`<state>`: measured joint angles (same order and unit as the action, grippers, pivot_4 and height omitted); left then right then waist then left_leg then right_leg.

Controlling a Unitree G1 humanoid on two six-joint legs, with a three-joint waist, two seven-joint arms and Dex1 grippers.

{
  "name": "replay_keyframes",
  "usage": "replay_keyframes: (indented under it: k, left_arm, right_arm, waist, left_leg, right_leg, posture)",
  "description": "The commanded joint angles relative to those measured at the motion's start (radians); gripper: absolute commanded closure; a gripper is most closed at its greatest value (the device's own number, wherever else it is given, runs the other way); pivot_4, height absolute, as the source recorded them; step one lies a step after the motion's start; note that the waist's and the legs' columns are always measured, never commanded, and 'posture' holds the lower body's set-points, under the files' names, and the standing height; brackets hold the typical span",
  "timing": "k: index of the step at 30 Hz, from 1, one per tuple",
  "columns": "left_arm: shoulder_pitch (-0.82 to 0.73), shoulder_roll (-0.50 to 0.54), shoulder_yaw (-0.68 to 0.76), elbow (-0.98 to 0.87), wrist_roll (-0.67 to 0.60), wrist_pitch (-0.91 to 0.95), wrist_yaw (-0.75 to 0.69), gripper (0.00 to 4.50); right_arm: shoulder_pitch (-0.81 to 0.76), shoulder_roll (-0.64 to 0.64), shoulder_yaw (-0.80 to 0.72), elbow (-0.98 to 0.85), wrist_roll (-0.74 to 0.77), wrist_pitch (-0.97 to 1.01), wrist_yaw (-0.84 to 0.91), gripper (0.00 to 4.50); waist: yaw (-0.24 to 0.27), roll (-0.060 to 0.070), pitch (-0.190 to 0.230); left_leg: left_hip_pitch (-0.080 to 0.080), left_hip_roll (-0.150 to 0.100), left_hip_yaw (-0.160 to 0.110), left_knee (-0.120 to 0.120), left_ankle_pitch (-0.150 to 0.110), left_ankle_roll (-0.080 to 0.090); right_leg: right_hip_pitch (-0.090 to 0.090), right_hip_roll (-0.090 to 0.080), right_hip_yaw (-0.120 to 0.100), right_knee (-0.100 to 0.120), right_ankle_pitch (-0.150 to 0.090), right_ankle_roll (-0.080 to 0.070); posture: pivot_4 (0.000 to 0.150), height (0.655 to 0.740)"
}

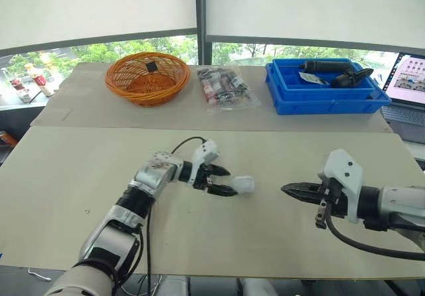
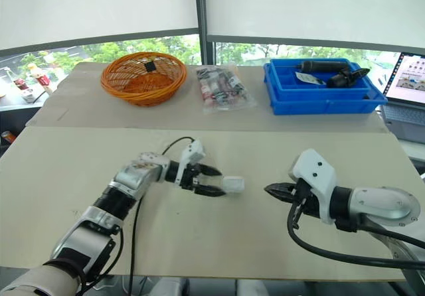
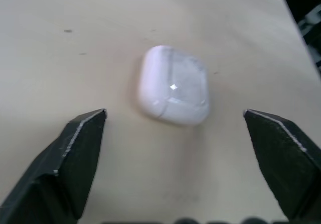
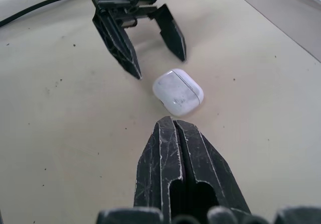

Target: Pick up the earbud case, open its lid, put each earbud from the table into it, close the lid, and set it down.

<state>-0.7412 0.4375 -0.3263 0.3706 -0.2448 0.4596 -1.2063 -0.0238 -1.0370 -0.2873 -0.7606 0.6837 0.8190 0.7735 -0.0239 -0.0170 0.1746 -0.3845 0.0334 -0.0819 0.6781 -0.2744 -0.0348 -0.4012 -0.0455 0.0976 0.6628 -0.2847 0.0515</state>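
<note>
Earbud case [image 1: 244, 184], lid closed, lying mid-table [image 1: 80, 176] well clear of every edge with bare top all round, just ahead of left gripper [image 4: 160, 67] spread wide and not touching, right gripper [image 1: 287, 190] pinched together, empty, pointing at it from nearby; wicker basket [image 1: 147, 77] and blue bin [image 1: 325, 100] well apart behind.

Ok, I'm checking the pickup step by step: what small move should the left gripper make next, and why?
Probably ease the left gripper forward until its open fingers sit either side of the earbud case, then close. The case lies shut on the table, untouched, just beyond the fingertips and lined up with the gap; the right gripper is shut and stands apart.
</note>
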Motion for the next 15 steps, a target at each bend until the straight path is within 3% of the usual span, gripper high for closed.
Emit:
replay_keyframes:
  k: [1, 5, 9, 13, 15]
  left_arm:
    - [0.055, 0.083, 0.064, -0.152, -0.006, -0.082, -0.036, 0.00]
    - [0.142, 0.161, 0.143, -0.307, -0.045, -0.136, -0.052, 0.00]
    - [0.301, 0.264, 0.286, -0.552, -0.196, -0.131, -0.112, 0.00]
    - [0.447, 0.360, 0.315, -0.717, -0.133, -0.150, -0.057, 0.00]
    - [0.467, 0.362, 0.328, -0.728, -0.174, -0.146, -0.064, 0.00]
  right_arm:
    - [-0.029, -0.041, -0.012, 0.017, -0.054, -0.086, 0.057, 2.85]
    - [-0.023, -0.100, -0.012, 0.056, -0.109, -0.160, 0.150, 1.54]
    - [-0.005, -0.170, -0.057, 0.111, -0.141, -0.262, 0.303, 0.12]
    - [-0.012, -0.173, -0.069, 0.164, -0.151, -0.323, 0.373, 0.05]
    - [-0.020, -0.167, -0.055, 0.182, -0.160, -0.338, 0.385, 0.05]
  waist:
    - [0.002, 0.000, 0.000]
    - [0.012, 0.000, 0.000]
    - [0.011, 0.001, 0.001]
    - [0.008, 0.001, 0.001]
    - [0.010, 0.001, 0.001]
  left_leg:
    - [-0.001, 0.000, 0.000, 0.000, 0.000, 0.000]
    - [-0.003, 0.000, 0.000, 0.001, 0.000, -0.001]
    - [-0.003, 0.001, 0.000, 0.001, 0.000, -0.001]
    - [-0.002, 0.002, 0.000, 0.001, 0.000, -0.001]
    - [0.000, 0.001, 0.000, 0.001, 0.000, -0.001]
  right_leg:
    - [-0.001, 0.000, 0.000, 0.001, 0.000, 0.000]
    - [-0.003, 0.000, -0.001, 0.001, 0.000, 0.000]
    - [-0.002, -0.001, -0.001, 0.000, 0.000, 0.000]
    - [-0.002, 0.000, -0.001, 0.001, 0.000, 0.000]
    - [0.000, 0.000, -0.001, 0.001, 0.000, -0.001]
  posture:
    - [0.150, 0.7114]
    - [0.150, 0.7114]
    - [0.150, 0.7114]
    - [0.150, 0.7114]
    - [0.150, 0.7114]
